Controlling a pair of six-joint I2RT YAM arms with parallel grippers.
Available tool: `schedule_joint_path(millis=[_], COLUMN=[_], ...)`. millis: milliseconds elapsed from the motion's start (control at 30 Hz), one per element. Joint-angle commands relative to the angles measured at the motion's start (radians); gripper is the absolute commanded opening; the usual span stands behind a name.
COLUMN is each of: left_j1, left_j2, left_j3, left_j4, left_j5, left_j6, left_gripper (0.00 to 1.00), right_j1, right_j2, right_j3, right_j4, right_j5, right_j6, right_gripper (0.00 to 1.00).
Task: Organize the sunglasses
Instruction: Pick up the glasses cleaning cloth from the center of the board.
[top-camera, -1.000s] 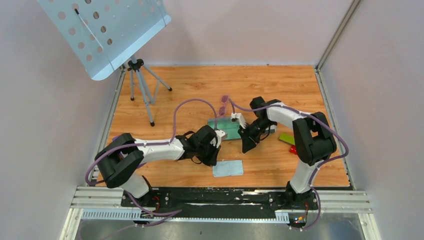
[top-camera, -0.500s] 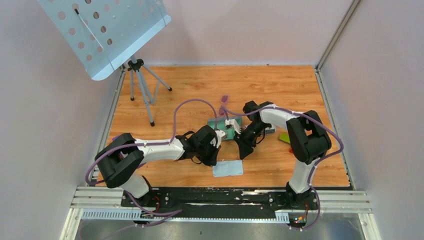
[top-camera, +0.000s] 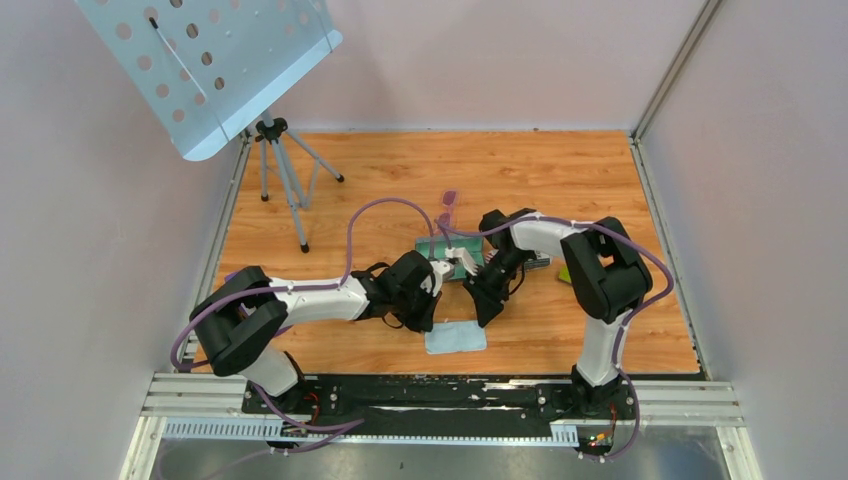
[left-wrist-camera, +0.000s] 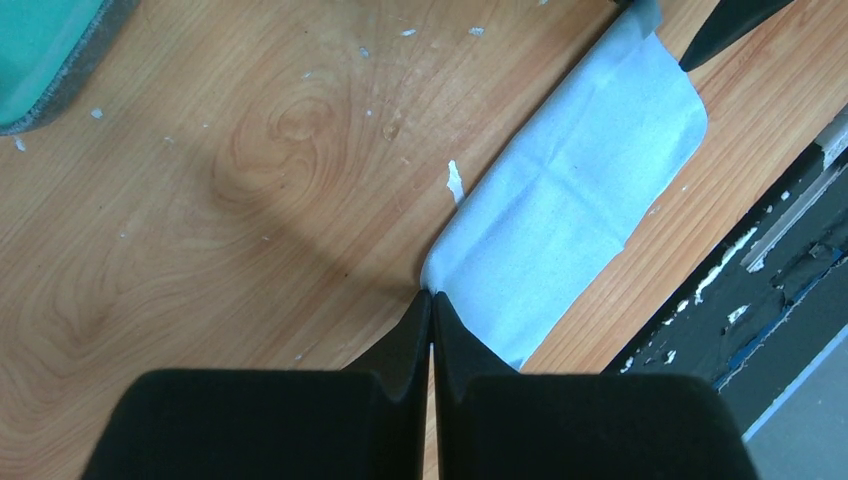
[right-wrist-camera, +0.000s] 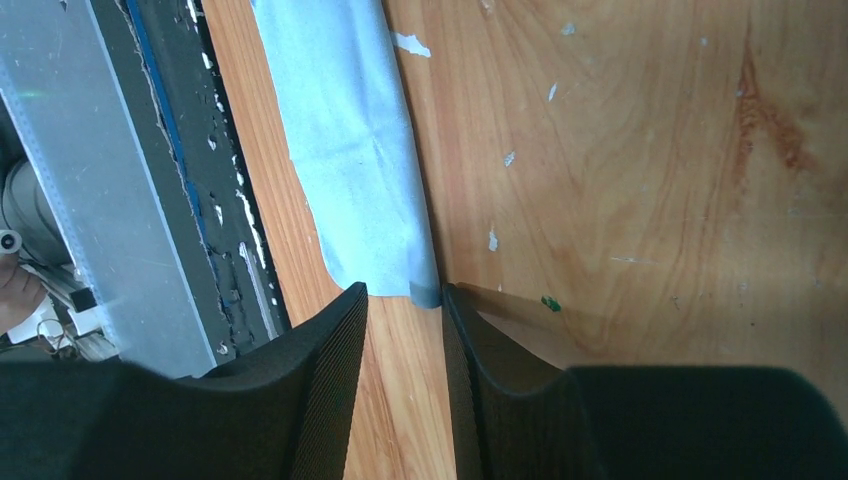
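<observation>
From above, the sunglasses (top-camera: 449, 206) lie beyond both claws, past the green case (top-camera: 450, 258). Their long axis runs away from the arms. The left claw (top-camera: 428, 318) and right claw (top-camera: 484, 312) sit at the blue cloth (top-camera: 456, 337), and the right looks slightly nearer the pair.

Left wrist: the left claw (left-wrist-camera: 432, 300) is pressed shut on the cloth's corner.

Right wrist: the right claw (right-wrist-camera: 405, 295) stands a narrow gap apart, with the cloth's corner at its tips and nothing gripped. No sunglasses show here.
</observation>
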Motion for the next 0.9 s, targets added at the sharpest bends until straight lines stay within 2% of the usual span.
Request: schedule_joint_path(millis=[0, 233, 533, 733, 867], left_j1=[0.005, 0.006, 0.005, 0.006, 0.005], left_j2=[0.009, 0.011, -0.028, -0.134, -0.152], left_j3=[-0.006, -0.006, -0.018, -0.049, -0.040], left_j4=[0.009, 0.010, 0.020, 0.061, 0.059], left_j5=[0.005, 0.004, -0.007, -0.057, -0.102], left_j6=[0.010, 0.009, 0.015, 0.027, 0.044], left_gripper=[0.00, 0.00, 0.00, 0.00, 0.00], right_j1=[0.034, 0.034, 0.034, 0.031, 0.027], right_j2=[0.045, 0.052, 0.028, -0.037, -0.054], right_j3=[-0.023, -0.026, 0.003, 0.041, 0.070], right_j4=[0.011, 0.024, 0.028, 0.027, 0.026], right_j5=[0.028, 0.043, 0.012, 0.059, 0.084], right_j6=[-0.015, -0.005, 0.021, 0.031, 0.040], right_gripper=[0.37, 0.27, 0.04, 0.02, 0.01])
